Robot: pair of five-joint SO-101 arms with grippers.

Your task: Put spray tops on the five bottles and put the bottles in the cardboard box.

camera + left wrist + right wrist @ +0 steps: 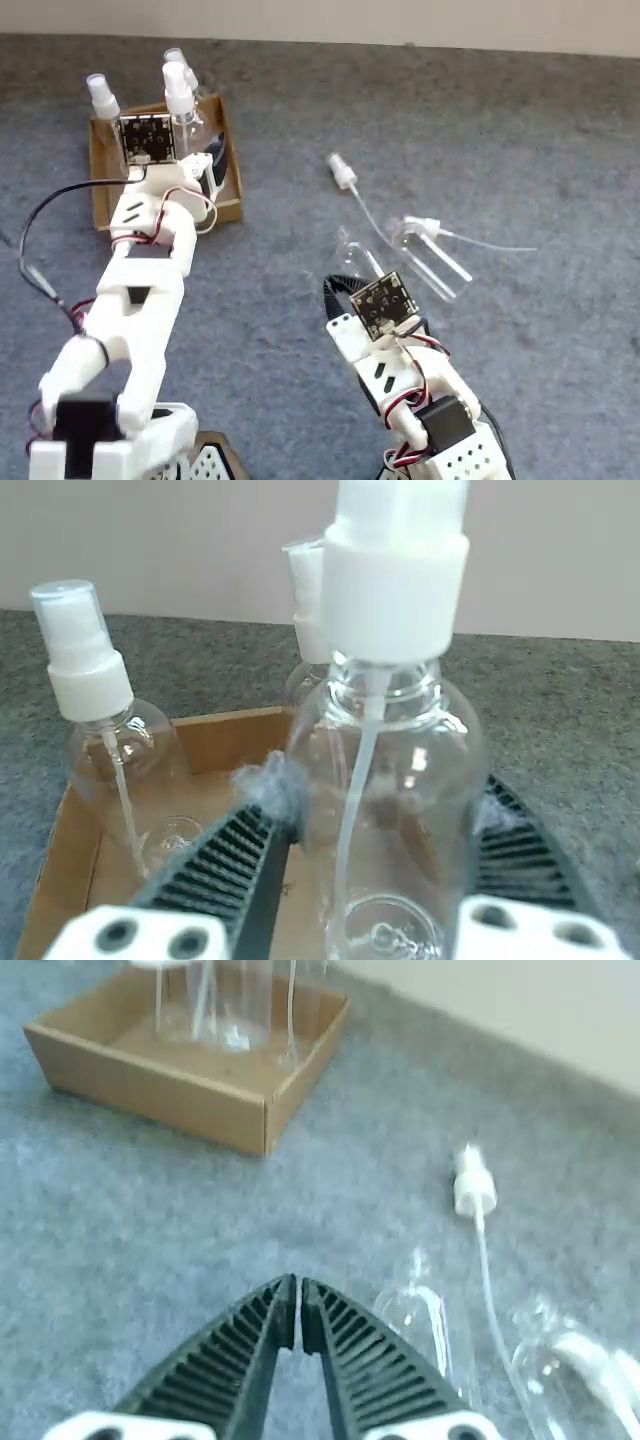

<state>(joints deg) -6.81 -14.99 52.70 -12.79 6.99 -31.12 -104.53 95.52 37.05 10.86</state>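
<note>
**Left jaws grip a capped bottle (385,780) at the cardboard box (215,738); right jaws are pressed together, holding nothing.**

The capped bottle is upright over the box floor, near two other capped bottles (112,765) standing inside. On the grey tabletop (500,380), well apart from the box, two uncapped bottles (437,262) lie on their sides just ahead of the right jaws, with two loose spray tops (342,172) beside them.

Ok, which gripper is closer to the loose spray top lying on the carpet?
Right. The right gripper is shut just short of the loose spray top, beside the lying bottles. The left gripper is far off at the cardboard box, shut on a bottle.
</note>
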